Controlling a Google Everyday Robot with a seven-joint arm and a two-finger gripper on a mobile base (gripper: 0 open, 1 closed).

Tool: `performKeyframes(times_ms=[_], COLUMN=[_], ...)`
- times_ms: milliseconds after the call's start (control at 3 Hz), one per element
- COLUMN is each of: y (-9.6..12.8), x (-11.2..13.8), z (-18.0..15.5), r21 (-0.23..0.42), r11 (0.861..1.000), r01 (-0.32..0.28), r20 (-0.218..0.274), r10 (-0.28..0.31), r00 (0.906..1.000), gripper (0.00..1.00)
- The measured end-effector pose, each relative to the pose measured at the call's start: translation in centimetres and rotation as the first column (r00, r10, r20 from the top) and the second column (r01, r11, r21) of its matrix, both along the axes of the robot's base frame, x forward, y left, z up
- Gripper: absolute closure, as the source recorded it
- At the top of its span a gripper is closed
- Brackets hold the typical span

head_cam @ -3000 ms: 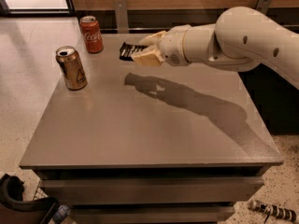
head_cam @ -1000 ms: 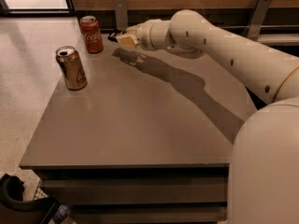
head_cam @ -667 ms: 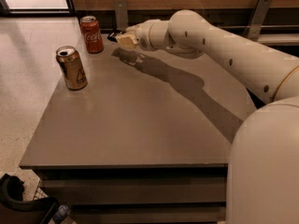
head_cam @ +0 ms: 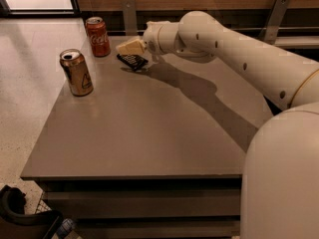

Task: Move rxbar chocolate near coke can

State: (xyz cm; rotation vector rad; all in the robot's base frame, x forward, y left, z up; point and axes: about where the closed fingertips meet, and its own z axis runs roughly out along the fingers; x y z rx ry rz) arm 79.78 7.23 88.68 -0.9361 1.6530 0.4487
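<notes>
Hovering gripper: the gripper (head_cam: 128, 48) hangs low over the far part of the tabletop (head_cam: 149, 133), not far from the far-left corner. It sits at the end of a long cream arm (head_cam: 239, 49) reaching in from the right edge.
Grip: it is open, and it has no hold on the bar beneath it.
Rxbar chocolate: the rxbar chocolate (head_cam: 132, 61) sits directly under the gripper's tip, close to the far edge, black with its lettering up. It touches the tabletop, though I can't say whether it lies fully flat.
Coke can: the coke can (head_cam: 97, 36) stands upright at the far-left corner, near the bar but not touching it.
Other can: a gold can (head_cam: 76, 72) stands upright by the left edge, nearer to me and well apart from the bar.
Progress: the bar looks about as close to the red can as the task needs. To my eye, what remains is backing clear.
Risk, clinging wrapper: if the wrapper catches on the gripper, a lift would drag or flip it away from the can.
Risk, sideways drift: a swing toward the far-left corner could knock the coke can over or off the edge.
Risk, pressing down: the slick wrapper might skid toward the far edge.
</notes>
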Motion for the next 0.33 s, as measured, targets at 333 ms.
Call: performKeyframes(times_ms=[333], y=[0.0], x=[0.0], z=[0.0], r21=[0.0], r11=[1.0], r01=[0.0], r20=[0.0], r10=[0.0], r00=[1.0], gripper=[0.0])
